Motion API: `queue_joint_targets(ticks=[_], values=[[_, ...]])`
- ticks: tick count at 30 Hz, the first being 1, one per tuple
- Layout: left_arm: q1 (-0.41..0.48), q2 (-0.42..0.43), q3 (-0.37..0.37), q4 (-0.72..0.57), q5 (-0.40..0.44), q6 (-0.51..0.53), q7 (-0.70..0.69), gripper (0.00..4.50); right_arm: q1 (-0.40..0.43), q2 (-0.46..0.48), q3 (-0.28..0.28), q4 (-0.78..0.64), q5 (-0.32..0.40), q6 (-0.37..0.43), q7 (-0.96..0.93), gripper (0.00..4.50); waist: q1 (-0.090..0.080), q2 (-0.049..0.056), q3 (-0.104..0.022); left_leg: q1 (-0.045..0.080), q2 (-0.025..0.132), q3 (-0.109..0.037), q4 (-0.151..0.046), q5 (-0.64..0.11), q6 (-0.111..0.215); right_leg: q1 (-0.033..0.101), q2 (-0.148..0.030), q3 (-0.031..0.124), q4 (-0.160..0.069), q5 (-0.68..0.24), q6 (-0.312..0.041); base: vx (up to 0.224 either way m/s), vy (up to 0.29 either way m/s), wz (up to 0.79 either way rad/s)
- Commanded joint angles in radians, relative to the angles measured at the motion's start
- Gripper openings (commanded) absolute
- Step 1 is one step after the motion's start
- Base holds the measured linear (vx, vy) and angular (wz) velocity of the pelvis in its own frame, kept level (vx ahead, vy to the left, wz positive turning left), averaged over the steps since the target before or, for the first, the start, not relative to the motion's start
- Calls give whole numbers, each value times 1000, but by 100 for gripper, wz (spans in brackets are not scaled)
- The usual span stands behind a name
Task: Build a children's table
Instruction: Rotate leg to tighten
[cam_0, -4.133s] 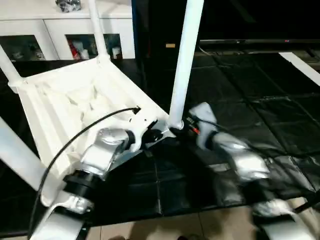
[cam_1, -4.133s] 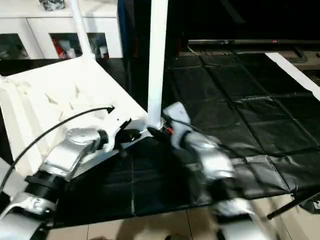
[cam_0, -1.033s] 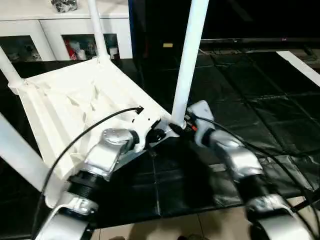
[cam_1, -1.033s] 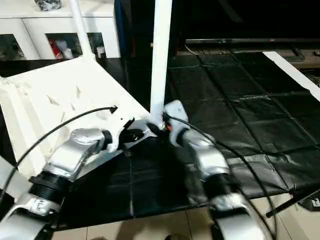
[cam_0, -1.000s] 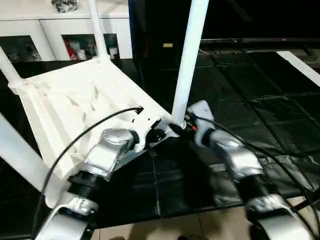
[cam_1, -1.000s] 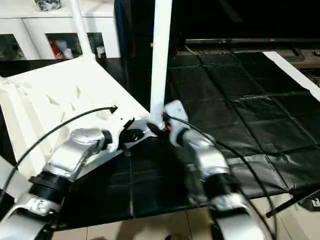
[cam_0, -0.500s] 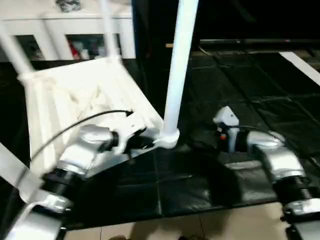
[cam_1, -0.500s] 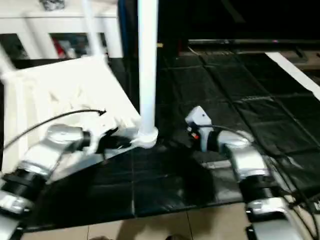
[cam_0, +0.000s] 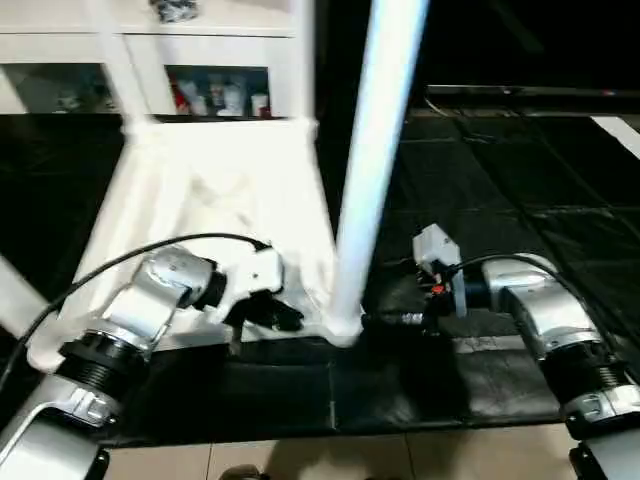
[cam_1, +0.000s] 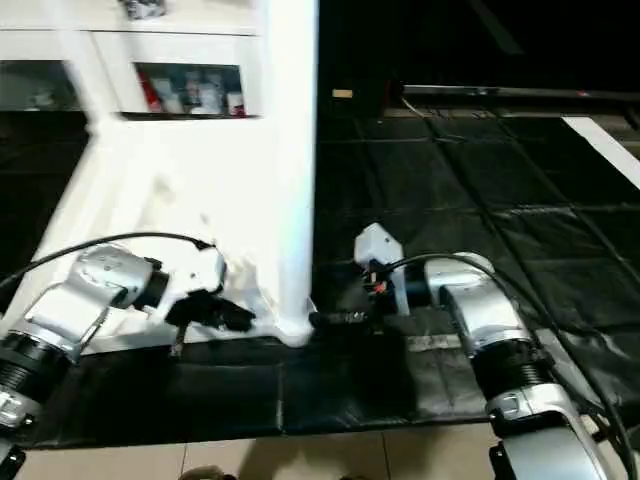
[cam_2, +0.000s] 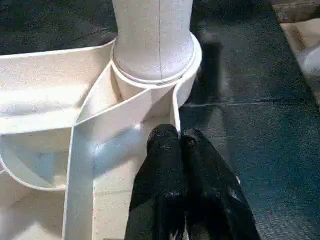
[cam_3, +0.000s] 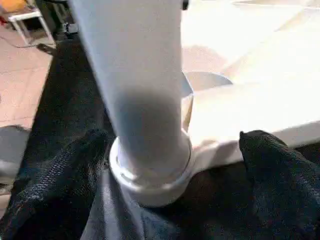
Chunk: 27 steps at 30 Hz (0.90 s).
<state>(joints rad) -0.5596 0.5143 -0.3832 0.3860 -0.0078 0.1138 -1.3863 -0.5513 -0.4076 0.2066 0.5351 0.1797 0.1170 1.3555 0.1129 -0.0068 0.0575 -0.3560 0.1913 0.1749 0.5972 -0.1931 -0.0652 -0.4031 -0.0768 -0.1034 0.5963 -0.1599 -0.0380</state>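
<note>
My right gripper (cam_3: 170, 165) gapes around near leg (cam_0: 372, 150), not clamping | left gripper (cam_2: 182, 145) pinched shut on table top's rim beside that leg's socket (cam_2: 152, 80) | risk: closing off-centre tips the leg or cross-threads it

1. Indoor room, prob. a home-style living space or a demo room set up like one; can't tell which.
2. White cabinet (cam_0: 150, 70) w/ glass doors at 11 o'clock; small bottles and jars (cam_0: 215, 98) on its shelf behind the glass.
3. Dark low shelf or TV bench (cam_1: 500, 92) at 1 o'clock, w/ cables by it.
4. Floor: beige tiles (cam_0: 400, 455) at 6 o'clock; further out, a worktable covered by a creased black sheet.
5. White strip (cam_1: 600, 150) along sheet edge at 3 o'clock.
</note>
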Motion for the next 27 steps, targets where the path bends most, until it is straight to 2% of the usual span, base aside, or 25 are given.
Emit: queue_joint_targets(ticks=[1,2,6,8,12,16,19,22,24,27], values=[[-11,-13,-48,-29,0,-19,-43,0,-16,0,10,10,-1,-8,14,447,-9,-2,-71,9,48,-7,-69,-164,47,54,-77,60,-67,-294,-182,0,0,0],[-9,-15,-48,-32,1,-19,-45,0,-18,6,11,13,0,-6,16,420,-10,-2,-71,8,48,-8,-69,-163,45,55,-77,60,-67,-296,-179,0,0,0],[-5,-15,-51,-36,1,-23,-52,0,-23,19,15,22,9,4,35,420,-13,-4,-71,5,46,-8,-68,-164,46,56,-77,59,-70,-321,-168,0,0,0],[-5,-14,-54,-35,1,-28,-56,0,-27,26,22,30,16,11,54,390,-14,-3,-72,6,46,-8,-68,-163,47,56,-76,59,-69,-319,-169,0,0,0],[-7,-12,-53,-29,6,-33,-59,0,-27,30,29,31,15,13,65,359,-16,-2,-73,6,47,-8,-68,-149,49,56,-75,59,-63,-274,-186,0,0,0],[-8,-10,-54,-28,7,-34,-60,0,-25,32,31,28,16,19,72,336,-15,-1,-72,5,46,-8,-68,-158,49,57,-76,59,-67,-295,-179,0,0,0],[-8,-10,-55,-26,8,-34,-62,0,-26,35,31,32,17,28,80,296,-16,-1,-72,7,46,-8,-68,-163,46,55,-76,59,-69,-311,-173,0,0,0],[-9,-10,-55,-25,11,-32,-63,0,-26,39,32,35,20,31,79,286,-16,-1,-73,6,47,-8,-68,-156,47,56,-75,59,-67,-299,-176,0,0,0],[-9,-10,-55,-25,11,-31,-63,0,-25,40,34,34,21,34,80,255,-16,-1,-72,6,47,-9,-68,-158,47,56,-76,59,-67,-302,-177,0,0,0],[-7,-9,-56,-27,13,-28,-63,0,-22,44,34,28,23,39,82,248,-16,-1,-72,6,47,-9,-68,-158,46,56,-76,59,-67,-302,-176,0,0,0]])
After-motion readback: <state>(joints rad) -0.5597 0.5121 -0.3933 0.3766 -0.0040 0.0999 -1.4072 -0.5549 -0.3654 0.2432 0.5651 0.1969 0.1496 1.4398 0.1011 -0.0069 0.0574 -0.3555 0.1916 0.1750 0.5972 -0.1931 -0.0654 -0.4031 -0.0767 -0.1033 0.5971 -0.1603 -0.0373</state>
